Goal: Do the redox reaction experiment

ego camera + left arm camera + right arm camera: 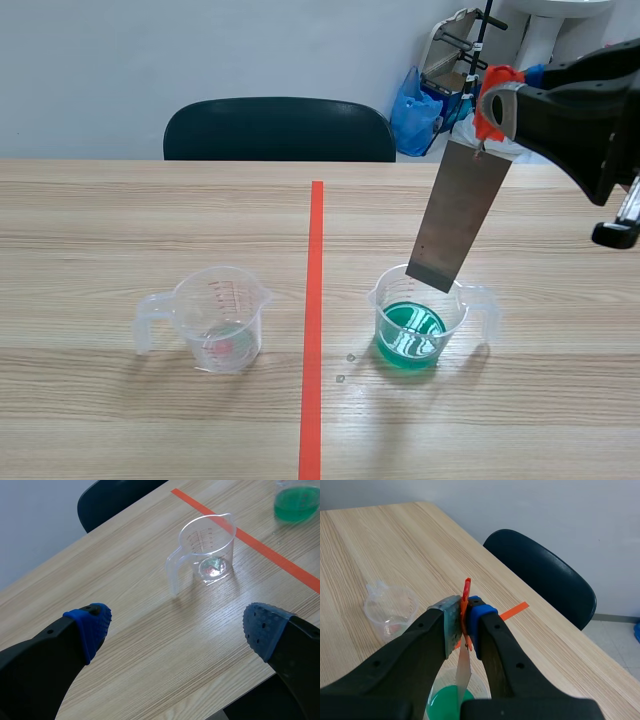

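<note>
Wood table (pixel 100 220), cup (pixel 215 318) markings unreadable

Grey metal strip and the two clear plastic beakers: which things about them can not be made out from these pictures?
Grey metal strip: in the right wrist view the right pincer covers its top; whether its tip dips into the clear beaker of green liquid is unclear.
Other clear plastic beaker: its contents and printed scale are too small, all views.
Left pincer: outside the scene view.
</note>
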